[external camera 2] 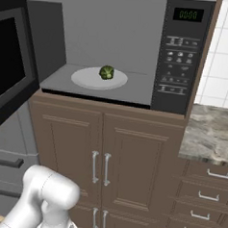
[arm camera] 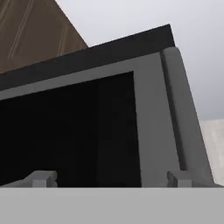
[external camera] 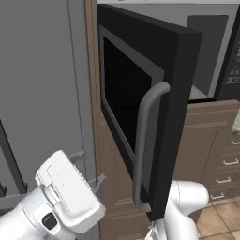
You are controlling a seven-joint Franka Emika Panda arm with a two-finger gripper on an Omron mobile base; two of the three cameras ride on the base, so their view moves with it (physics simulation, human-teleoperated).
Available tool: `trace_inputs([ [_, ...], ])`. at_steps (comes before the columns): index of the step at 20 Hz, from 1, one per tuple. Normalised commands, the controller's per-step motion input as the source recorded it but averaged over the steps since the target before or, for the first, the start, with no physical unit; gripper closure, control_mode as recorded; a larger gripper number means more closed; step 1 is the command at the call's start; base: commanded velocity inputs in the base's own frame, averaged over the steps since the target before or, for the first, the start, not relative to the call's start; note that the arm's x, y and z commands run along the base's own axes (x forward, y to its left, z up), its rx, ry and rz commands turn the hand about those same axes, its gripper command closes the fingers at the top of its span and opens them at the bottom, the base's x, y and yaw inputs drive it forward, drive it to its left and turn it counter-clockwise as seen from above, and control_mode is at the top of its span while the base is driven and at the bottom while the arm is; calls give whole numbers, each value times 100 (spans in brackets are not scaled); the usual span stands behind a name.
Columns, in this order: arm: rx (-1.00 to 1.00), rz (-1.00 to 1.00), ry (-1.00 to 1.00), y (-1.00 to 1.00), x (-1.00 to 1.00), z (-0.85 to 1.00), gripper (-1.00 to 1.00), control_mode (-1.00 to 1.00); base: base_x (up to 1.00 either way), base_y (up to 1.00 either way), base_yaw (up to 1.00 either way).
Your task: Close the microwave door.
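Closest to the left base camera, the white arm's wrist housing sits low, and its end effector (external camera: 90,169) reaches toward the outer face of the microwave door (external camera: 140,93), with two small grey fingers (external camera: 78,154) standing apart and nothing between them. That door stands wide open, swung out from its hinge on the left, and its long curved grey bar handle (external camera: 145,140) runs down near the free edge. Behind it lie the grey fridge (external camera: 42,93) at left and brown wooden cabinets (external camera: 206,140) at lower right. From the right base camera, the white arm rises at lower left and the microwave (external camera 2: 120,49) shows its grey cavity open; inside, a white plate (external camera 2: 92,79) carries a piece of broccoli (external camera 2: 106,72). A dark control panel (external camera 2: 182,53) sits on the right, the open door is at the left edge, and a marble surface (external camera 2: 211,132) lies at right above drawers. Along the hand camera, both finger tips (arm camera: 43,178) rise spread apart close to the door's dark glass window (arm camera: 65,131) and grey frame, beside the handle bar.
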Motion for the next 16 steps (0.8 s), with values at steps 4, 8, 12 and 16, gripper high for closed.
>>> trace_inputs([
  [4, 8, -43, -23, -62, -32, 6, -100, -100, 0, 0, 0],
  [8, 1, -27, -3, -34, -8, 5, -100, -100, 0, 0, 0],
  [12, 0, -5, 9, -64, 3, 17, -100, -100, 0, 0, 0],
  [16, 2, 8, 8, -96, -22, 7, -100, -100, 0, 0, 0],
])
